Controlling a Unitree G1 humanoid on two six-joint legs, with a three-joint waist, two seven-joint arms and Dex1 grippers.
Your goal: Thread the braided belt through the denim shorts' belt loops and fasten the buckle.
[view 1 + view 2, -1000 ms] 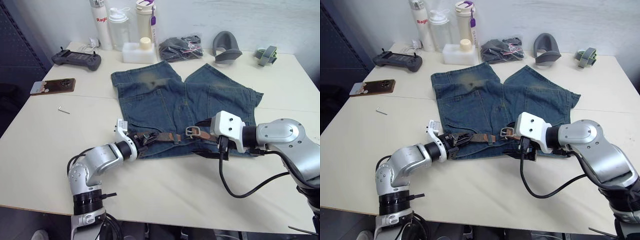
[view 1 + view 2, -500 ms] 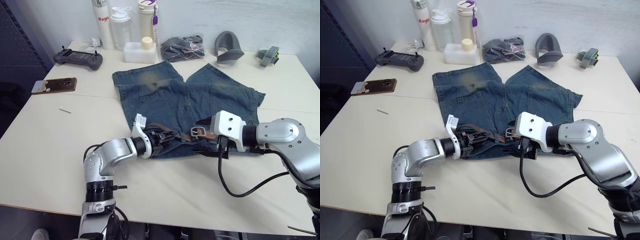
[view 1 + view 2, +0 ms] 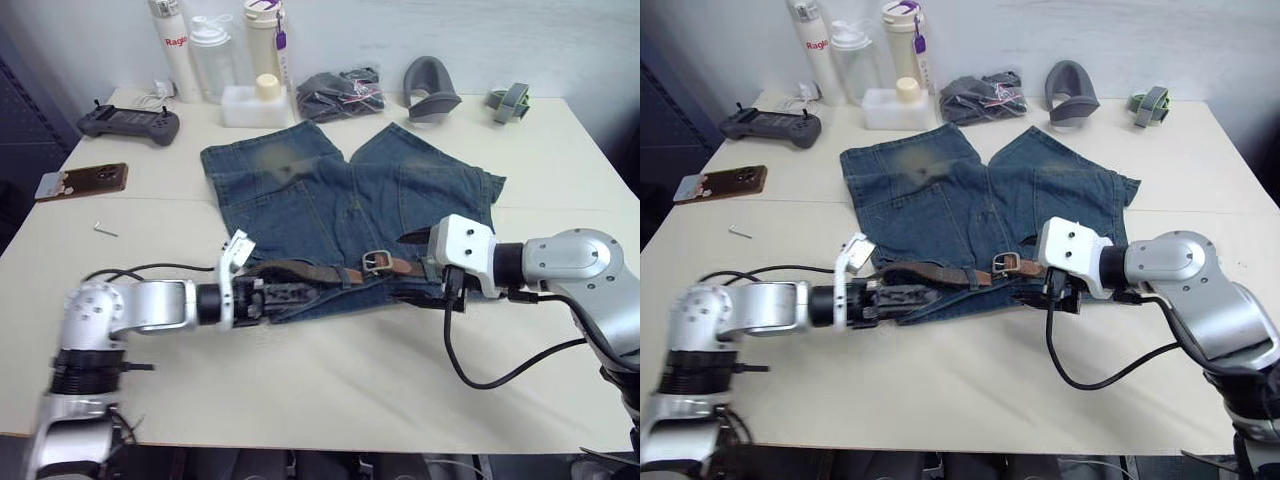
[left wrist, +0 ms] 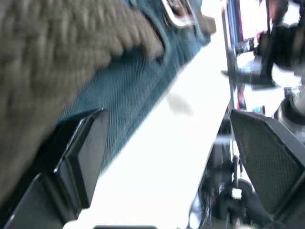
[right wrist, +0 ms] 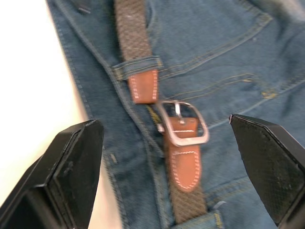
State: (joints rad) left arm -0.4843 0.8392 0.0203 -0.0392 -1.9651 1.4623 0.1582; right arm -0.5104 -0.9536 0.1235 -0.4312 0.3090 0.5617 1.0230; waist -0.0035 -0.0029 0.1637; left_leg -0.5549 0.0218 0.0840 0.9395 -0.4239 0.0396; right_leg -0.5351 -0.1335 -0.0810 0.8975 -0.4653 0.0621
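The denim shorts (image 3: 345, 200) lie flat on the bench (image 3: 330, 370), waistband toward the robot and legs pointing away at 12 o'clock, and the braided belt (image 3: 300, 271) runs along that waistband with its long axis from 9 to 3 o'clock. In the right wrist view the belt passes under at least one of the belt loops (image 5: 137, 64) and ends in a tan leather tip, and just beside that tip sits the buckle (image 5: 182, 125) on the other end of the belt; the tip has not gone through the frame, so fastening looks undone. The right gripper (image 5: 167, 143) is spread wide, fingers either side of the buckle and holding nothing; the buckle lies just off its fingertips at about 9 o'clock in the head views, where it shows at (image 3: 377, 262). The left gripper (image 3: 275, 297) sits at the 9 o'clock end of the waistband, fingers (image 4: 81, 157) parted, with the woven strap close against one of them; it is not gripping the belt. The right arm is the nearer to the buckle. The coming move seems to turn on bringing the free tip along the belt's own axis toward 3 o'clock into the frame, since tip and buckle already line up end to end.
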